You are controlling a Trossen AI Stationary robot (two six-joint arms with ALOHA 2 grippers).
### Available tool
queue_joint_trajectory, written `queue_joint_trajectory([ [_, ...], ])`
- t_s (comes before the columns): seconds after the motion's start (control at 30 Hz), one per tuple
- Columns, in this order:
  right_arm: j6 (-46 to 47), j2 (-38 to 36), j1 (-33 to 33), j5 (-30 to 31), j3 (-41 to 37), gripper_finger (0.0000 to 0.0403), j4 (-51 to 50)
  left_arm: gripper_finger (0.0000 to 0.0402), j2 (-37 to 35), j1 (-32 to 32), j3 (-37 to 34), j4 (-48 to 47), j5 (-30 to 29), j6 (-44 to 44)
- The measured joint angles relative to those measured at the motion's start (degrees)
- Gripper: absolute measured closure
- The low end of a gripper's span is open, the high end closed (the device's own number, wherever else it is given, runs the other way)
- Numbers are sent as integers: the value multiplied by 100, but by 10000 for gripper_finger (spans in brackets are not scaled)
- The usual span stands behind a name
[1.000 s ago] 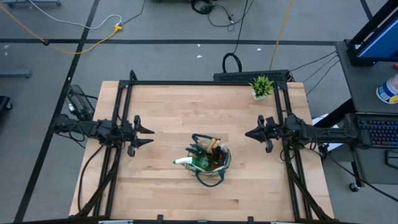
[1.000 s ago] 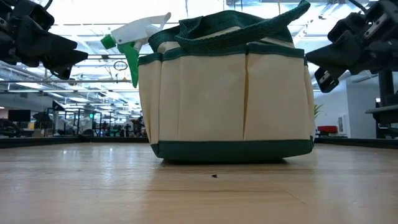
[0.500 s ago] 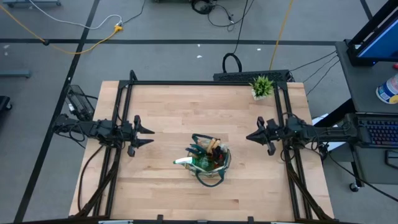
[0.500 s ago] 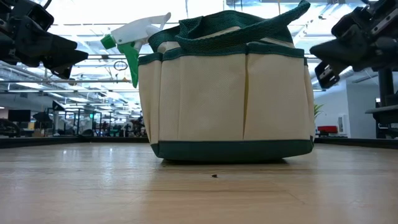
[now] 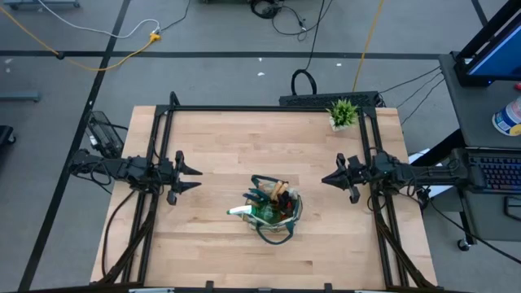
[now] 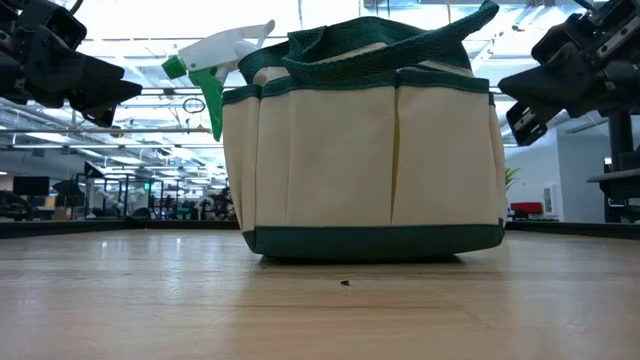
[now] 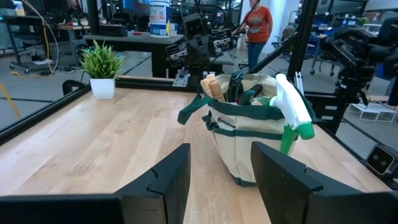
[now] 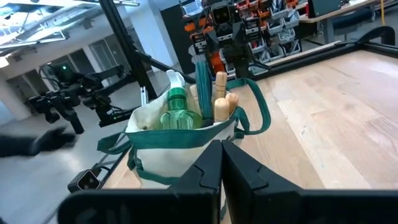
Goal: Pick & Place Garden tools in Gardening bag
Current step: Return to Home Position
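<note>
While both arms wait at opposite edges of the worktop [image 5: 228,138], the gardening bag [image 5: 274,210] stands upright just below the centre of the high view, well apart from either arm. It is a beige tote with dark green trim, and its loop handles drape over the open top.

The garden tools are inside the bag. A green spray bottle [image 6: 215,55] leans out at the bag's upper left in the low view, white nozzle uppermost. Three wooden handles [image 8: 221,99] stand upright beside it, next to a teal handle [image 8: 202,78].

The left hand [image 5: 199,179] is at the left of the high view, pointing toward the bag. It is released: its fingers [image 7: 168,180] are spread, with bare worktop visible between them.

The right hand [image 5: 324,179] is at the right of the high view, also pointing toward the bag. It is clenched on nothing, its fingers [image 8: 205,174] pressed together. In the low view both hands are raised to about the height of the bag's rim.

A potted plant [image 5: 343,113] sits at the worktop's upper right corner. A person [image 7: 256,25] in an orange top stands in the room beyond.
</note>
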Motion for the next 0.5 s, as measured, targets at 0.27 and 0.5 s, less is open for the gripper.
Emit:
queue_joint_trajectory([
  [0.27, -2, -547, -2, -1, -20, 403, -6, 227, 0, -1, -2, 4, 0, -7],
  [0.5, -2, -819, -2, -1, -20, 403, -2, 227, 0, 0, -2, 7, -1, -21],
])
